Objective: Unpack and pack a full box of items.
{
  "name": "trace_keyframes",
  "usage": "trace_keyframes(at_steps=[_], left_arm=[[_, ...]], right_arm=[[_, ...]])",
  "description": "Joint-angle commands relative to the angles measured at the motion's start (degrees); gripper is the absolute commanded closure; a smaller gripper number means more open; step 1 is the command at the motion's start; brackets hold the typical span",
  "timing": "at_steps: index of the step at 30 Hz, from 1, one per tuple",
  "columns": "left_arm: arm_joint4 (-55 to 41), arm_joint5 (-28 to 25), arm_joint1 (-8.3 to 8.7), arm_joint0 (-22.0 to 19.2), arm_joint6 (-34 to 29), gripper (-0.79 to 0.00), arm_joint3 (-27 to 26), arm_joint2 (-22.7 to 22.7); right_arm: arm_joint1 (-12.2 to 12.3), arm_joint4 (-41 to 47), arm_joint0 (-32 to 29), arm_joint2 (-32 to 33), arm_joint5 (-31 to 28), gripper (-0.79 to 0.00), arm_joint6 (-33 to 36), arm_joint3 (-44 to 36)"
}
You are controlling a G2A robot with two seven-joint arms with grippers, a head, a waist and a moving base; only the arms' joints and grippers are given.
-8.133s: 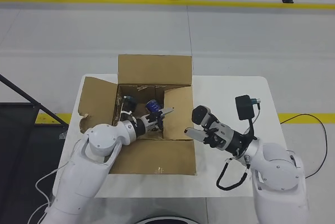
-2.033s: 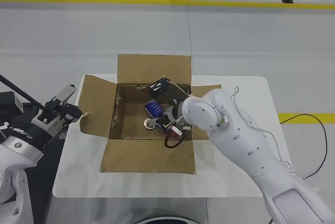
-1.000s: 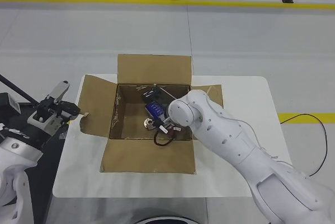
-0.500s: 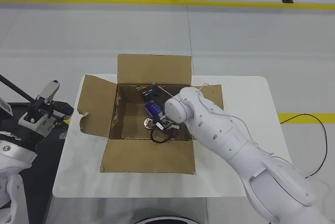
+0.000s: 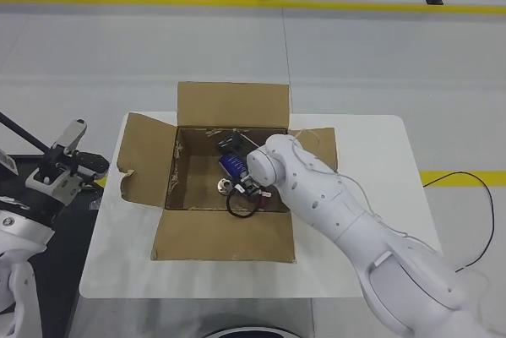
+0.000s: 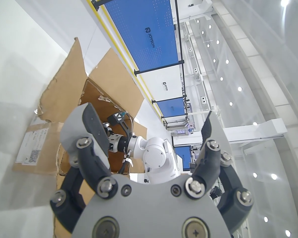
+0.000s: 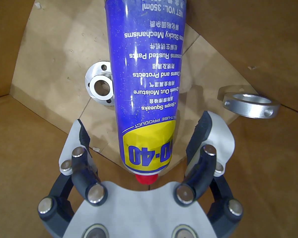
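Your right gripper [image 7: 143,122] is down in the box [image 5: 223,237], fingers spread either side of the can's [image 7: 144,63] red-capped end. The can's blue and yellow label has print that reads upside down in the wrist view. That view also gives you a flange [image 7: 99,87], half hidden behind the can, and a ring [image 7: 250,105] on the box floor. Your left gripper [image 6: 149,115] hangs open and empty, beyond the table's [image 5: 354,253] left edge.

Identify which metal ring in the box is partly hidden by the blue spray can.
The flanged ring with small bolt holes: the spray can overlaps its edge. The plain collar lies fully visible, apart from it.
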Motion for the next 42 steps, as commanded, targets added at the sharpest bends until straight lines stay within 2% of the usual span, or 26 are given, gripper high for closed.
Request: trace_keyframes(at_steps=[1, 4, 11, 17, 18, 19, 20, 24, 26, 27, 35, 42], left_arm=[[0.2, -0.1, 0.08, 0.0, 0.7, -0.785, -0.2, 0.4], [0.3, 0.7, 0.24, -0.2, 1.1, -0.785, -0.2, 1.0], [0.8, 0.2, 0.3, -0.2, 1.9, -0.785, -0.4, 1.9], [0.8, 0.2, 0.3, -0.2, 1.9, -0.785, -0.4, 1.9], [0.8, 0.2, 0.3, -0.2, 1.9, -0.785, -0.4, 1.9], [0.8, 0.2, 0.3, -0.2, 1.9, -0.785, -0.4, 1.9], [0.8, 0.2, 0.3, -0.2, 1.9, -0.785, -0.4, 1.9], [0.8, 0.2, 0.3, -0.2, 1.9, -0.785, -0.4, 1.9], [0.8, 0.2, 0.3, -0.2, 1.9, -0.785, -0.4, 1.9], [0.8, 0.2, 0.3, -0.2, 1.9, -0.785, -0.4, 1.9], [0.8, 0.2, 0.3, -0.2, 1.9, -0.785, -0.4, 1.9], [0.8, 0.2, 0.3, -0.2, 1.9, -0.785, -0.4, 1.9]], right_arm=[[-0.3, 0.0, 0.1, 0.1, -0.1, -0.785, 0.0, 0.9], [-0.7, -0.1, 0.1, 0.2, -0.1, -0.77, 0.0, 2.1], [-1.7, -0.7, 0.3, 0.3, 0.0, -0.603, 0.9, 4.5], [-2.6, -1.2, 0.5, 0.2, -0.2, -0.585, 1.7, 6.0], [-2.7, -1.3, 0.5, 0.2, -0.3, -0.554, 1.8, 6.3], [-2.9, -1.3, 0.6, 0.3, -0.4, -0.431, 1.8, 6.7], [-3.1, -1.3, 0.6, 0.3, -0.5, -0.363, 1.7, 7.0], [-3.6, -1.2, 0.7, 0.6, -1.0, -0.114, 1.6, 8.1], [-3.8, -1.2, 0.8, 0.7, -1.2, -0.018, 1.3, 8.5], [-4.0, -1.2, 0.9, 0.8, -1.4, 0.0, 1.1, 8.5], [-4.0, -2.3, 1.8, 2.2, -1.6, 0.0, 0.8, 6.9], [-2.9, -4.8, 1.5, 4.2, -0.4, 0.0, 2.4, 1.5]])
